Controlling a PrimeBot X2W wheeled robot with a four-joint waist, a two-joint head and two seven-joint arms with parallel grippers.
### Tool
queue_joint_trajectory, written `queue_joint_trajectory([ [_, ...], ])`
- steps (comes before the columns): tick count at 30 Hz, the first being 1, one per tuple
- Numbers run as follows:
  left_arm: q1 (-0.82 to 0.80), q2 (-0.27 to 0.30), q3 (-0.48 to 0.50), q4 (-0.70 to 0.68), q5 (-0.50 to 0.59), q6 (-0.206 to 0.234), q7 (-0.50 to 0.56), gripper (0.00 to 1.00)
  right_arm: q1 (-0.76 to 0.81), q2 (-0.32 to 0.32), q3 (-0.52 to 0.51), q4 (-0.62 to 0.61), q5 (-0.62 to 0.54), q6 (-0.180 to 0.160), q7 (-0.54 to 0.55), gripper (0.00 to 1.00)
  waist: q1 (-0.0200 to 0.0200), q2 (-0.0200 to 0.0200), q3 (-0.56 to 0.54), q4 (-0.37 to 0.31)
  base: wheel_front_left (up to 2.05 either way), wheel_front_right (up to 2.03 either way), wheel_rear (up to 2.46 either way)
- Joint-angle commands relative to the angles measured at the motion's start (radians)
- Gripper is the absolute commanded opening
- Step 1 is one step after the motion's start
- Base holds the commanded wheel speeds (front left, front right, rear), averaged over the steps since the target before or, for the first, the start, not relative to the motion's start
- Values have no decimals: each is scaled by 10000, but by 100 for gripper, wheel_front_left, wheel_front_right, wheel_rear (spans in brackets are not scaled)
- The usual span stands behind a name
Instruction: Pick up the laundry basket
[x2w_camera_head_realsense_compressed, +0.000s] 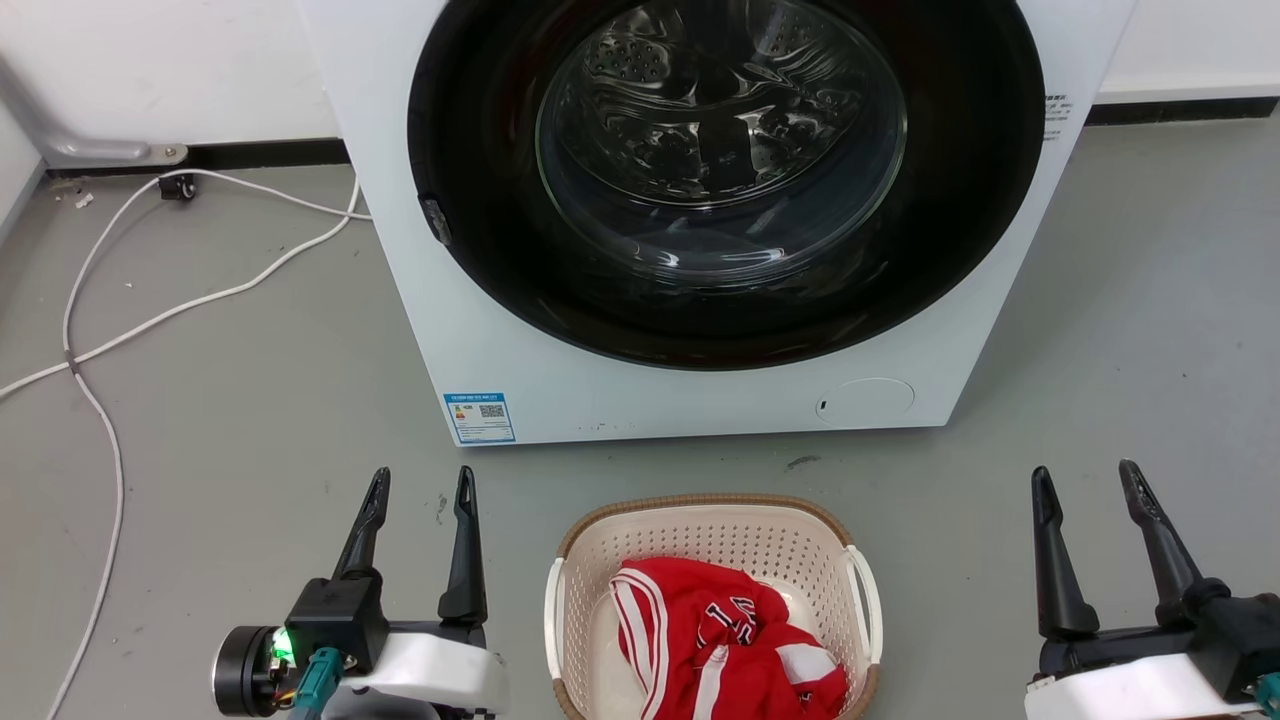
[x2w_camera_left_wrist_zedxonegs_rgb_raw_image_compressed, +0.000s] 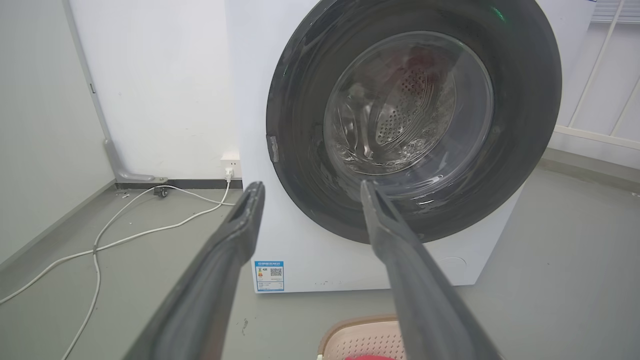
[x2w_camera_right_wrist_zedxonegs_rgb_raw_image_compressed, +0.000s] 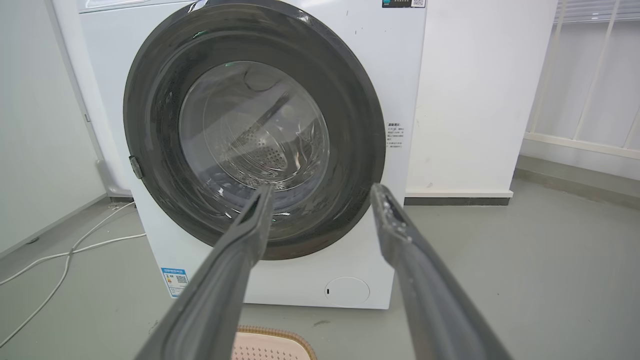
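You have the washing machine (x2w_camera_head_realsense_compressed: 640, 400) at 12 o'clock in the head view, its round glass door facing you. Grey floor (x2w_camera_head_realsense_compressed: 1100, 350) lies all round it. The laundry basket (x2w_camera_head_realsense_compressed: 720, 540) stands on the floor at 6 o'clock, near the machine's front but apart from it. Left gripper (x2w_camera_head_realsense_compressed: 422, 478) at 7 o'clock: fingers spread, holding nothing, not touching the basket. Right gripper (x2w_camera_head_realsense_compressed: 1085, 475) at 5 o'clock: likewise spread, farther from the basket. A red garment (x2w_camera_head_realsense_compressed: 730, 640) with white stripes lies inside the basket. A white cable (x2w_camera_head_realsense_compressed: 200, 300) trails at 9 o'clock.
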Motion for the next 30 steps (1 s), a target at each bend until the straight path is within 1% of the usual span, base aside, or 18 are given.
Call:
queue_joint_trajectory([
  [1,101,23,8,10,-15,6,-28,100,141,-40,15,-5,46,-3,-25,100,0,0,-2,3,0,0,0],
  [9,108,23,30,32,-115,-46,-28,100,139,-39,30,70,182,-3,-25,100,0,0,-5,21,0,0,0],
  [17,119,23,44,48,-1,52,-28,100,126,-39,16,115,269,-3,-25,100,0,0,-17,13,0,0,0],
  [30,86,23,80,117,-35,25,-28,100,65,-39,1,121,255,-3,-25,100,0,0,31,7,0,0,0],
])
